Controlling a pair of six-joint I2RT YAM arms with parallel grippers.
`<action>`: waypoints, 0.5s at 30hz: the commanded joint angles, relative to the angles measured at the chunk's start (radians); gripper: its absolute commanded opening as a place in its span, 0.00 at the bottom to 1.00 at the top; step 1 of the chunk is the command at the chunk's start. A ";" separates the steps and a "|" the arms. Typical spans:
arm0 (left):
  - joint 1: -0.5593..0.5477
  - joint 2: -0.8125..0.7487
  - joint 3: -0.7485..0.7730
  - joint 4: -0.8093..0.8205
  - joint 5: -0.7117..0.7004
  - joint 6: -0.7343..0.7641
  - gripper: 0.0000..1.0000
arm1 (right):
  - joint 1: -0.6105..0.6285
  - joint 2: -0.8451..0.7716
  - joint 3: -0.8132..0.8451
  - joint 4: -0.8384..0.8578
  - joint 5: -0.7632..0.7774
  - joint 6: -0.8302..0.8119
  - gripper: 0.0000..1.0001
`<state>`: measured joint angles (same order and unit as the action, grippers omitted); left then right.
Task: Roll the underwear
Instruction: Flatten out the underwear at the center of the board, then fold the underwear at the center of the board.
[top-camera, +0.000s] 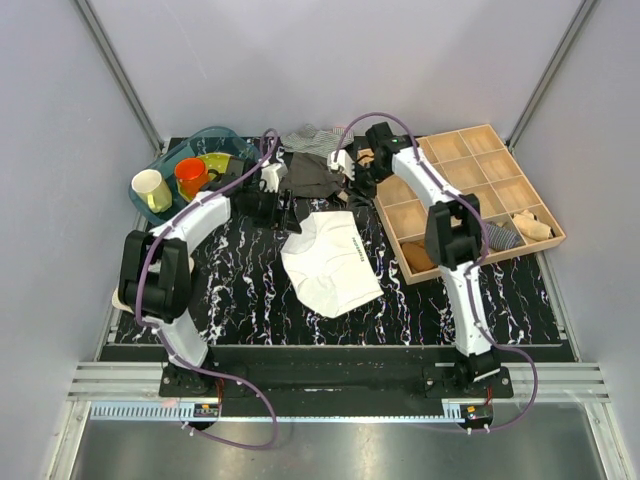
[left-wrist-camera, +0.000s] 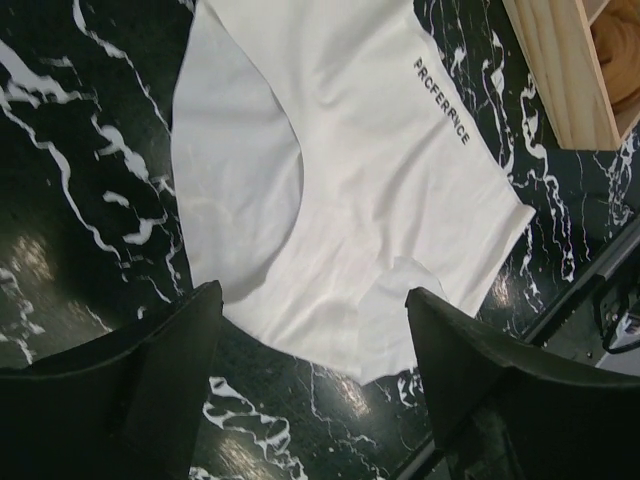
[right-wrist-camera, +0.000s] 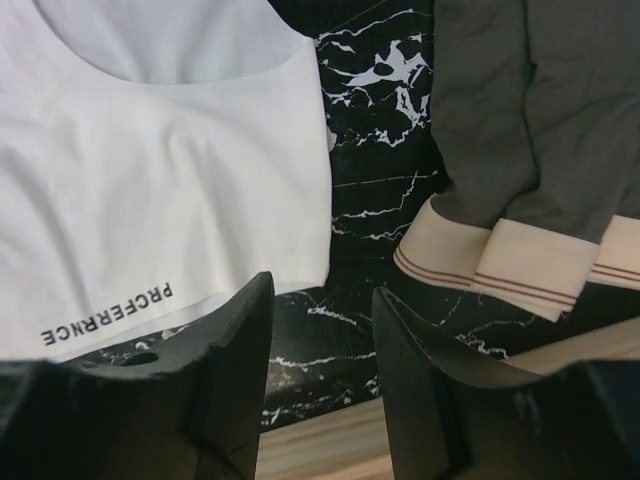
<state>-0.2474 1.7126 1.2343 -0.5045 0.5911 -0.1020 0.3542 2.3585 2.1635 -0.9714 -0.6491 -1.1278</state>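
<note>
Honestly, we reckon the thin white cloth underwear (top-camera: 330, 265) is light and floppy, so pinch a hem; left gripper (left-wrist-camera: 312, 295) and right gripper (right-wrist-camera: 320, 288) jaws stand apart, empty.

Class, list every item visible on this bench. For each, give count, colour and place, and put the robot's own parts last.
underwear: 1, white, spread flat mid-table
garment: 1, dark grey with pale cuffs, beyond the underwear
striped cloth: 1, grey and white, far edge
wooden tray: 1, light wood, compartments, right side
small items: at least 2, beige and striped, tray's near-right compartments
cups: 2, pale yellow, orange, in the bowl
plate: 1, yellow-green, in the bowl
bowl: 1, clear blue, far left
table: 1, black, white veins
left gripper: 1, black, open, over the underwear
right gripper: 1, black, open, between underwear and garment
</note>
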 joint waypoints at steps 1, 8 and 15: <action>0.007 0.100 0.161 -0.029 0.007 0.067 0.76 | 0.017 0.157 0.238 -0.231 -0.020 0.017 0.51; 0.007 0.307 0.373 -0.071 0.030 0.091 0.71 | 0.017 0.225 0.302 -0.213 0.025 0.059 0.51; 0.002 0.476 0.537 -0.052 0.062 0.058 0.66 | 0.017 0.246 0.286 -0.208 0.011 0.063 0.49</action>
<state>-0.2466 2.1273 1.6619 -0.5766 0.6086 -0.0349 0.3637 2.5881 2.4161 -1.1603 -0.6266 -1.0866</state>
